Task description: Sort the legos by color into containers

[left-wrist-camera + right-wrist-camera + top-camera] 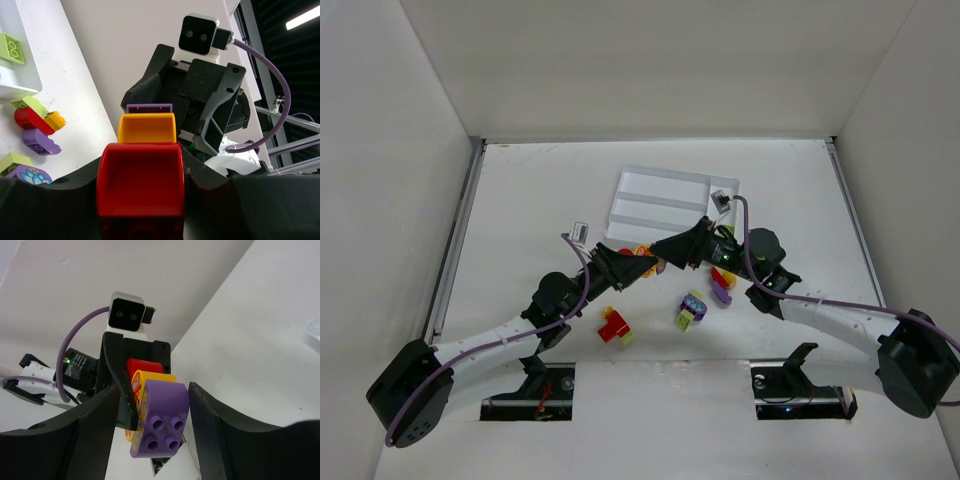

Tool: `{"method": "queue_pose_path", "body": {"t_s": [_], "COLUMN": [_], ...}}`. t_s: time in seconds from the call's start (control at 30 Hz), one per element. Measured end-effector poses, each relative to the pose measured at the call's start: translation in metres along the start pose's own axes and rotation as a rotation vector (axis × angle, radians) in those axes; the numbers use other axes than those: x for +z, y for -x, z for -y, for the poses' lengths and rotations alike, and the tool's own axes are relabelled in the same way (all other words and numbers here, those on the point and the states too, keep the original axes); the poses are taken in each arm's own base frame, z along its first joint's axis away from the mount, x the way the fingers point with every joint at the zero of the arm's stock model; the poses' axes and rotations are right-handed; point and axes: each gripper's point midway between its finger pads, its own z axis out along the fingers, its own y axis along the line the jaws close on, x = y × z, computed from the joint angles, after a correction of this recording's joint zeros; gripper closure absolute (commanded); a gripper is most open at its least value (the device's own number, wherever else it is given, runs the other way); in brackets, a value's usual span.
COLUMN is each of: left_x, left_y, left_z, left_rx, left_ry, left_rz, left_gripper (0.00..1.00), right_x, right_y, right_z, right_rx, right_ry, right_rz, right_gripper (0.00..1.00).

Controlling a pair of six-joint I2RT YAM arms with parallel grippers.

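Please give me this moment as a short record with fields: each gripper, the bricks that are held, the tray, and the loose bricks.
left gripper: shut on the brick stack, gripping its red end
stack order: red, then orange, then the purple brick at the far end
right gripper: fingers on either side of the purple brick; whether they press it cannot be told
tray: one lime green brick visible inside
loose bricks: red-green cluster; purple-green cluster; red-yellow-purple cluster
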Motion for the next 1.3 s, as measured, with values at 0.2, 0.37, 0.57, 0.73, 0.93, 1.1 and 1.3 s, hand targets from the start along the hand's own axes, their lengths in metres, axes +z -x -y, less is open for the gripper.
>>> {"method": "queue_pose_path", "body": {"t_s": [0.2,0.37,0.57,0.73,0.93,1.1,1.3], "left_x": [-0.001,-0.001,-0.002,-0.003,-0.007,-0.01,-0.013], "left_y": [0.001,0.0,0.001,-0.001,0.001,0.013,0.032], "left_z": [0.004,0.003,0.006,0.002,0.003,0.001,-0.019], "left_rx": [0.002,0.002,0.006,0.017,0.024,0.041,0.072], "left_ry": [-0.013,-0.009,-0.017,-0.01,-0.018,-0.008,0.074], "left_rz": [0.002,0.0,-0.001,-0.006,0.002,0.038,0.101], "left_gripper": [0.89,0.89,0.89,0.88,0.88,0.88,0.88], "right_x": [-0.003,-0.005,-0.006,-0.012,-0.017,-0.014,0.008], "right_y": [0.002,0.0,0.004,0.004,0.034,0.042,0.089], "right_z": [0.003,0.006,0.006,0.011,0.028,0.056,0.132], "right_rx": [0.012,0.029,0.046,0.081,0.082,0.097,0.103], "right_ry": [0.002,0.002,0.014,0.019,-0.021,-0.083,-0.295], "right_rz": [0.015,0.015,0.029,0.026,0.118,0.138,0.212], "right_gripper": [0.48,0.54,0.62,0.66,0.66,0.66,0.66]}}
